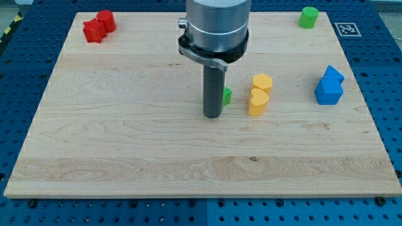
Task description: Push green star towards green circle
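The green star (pixel 227 95) lies near the board's middle, mostly hidden behind my rod; only a small green edge shows to the rod's right. My tip (pixel 213 116) rests on the board just to the left of and slightly below the star, touching or nearly touching it. The green circle (pixel 308 17) stands at the view's top right, far from the star.
Two yellow blocks (pixel 260 94) sit stacked close together right of the star. Two blue blocks (pixel 329 85) lie at the right. Two red blocks (pixel 99 26) lie at the top left. The wooden board (pixel 125 150) ends on a blue perforated table.
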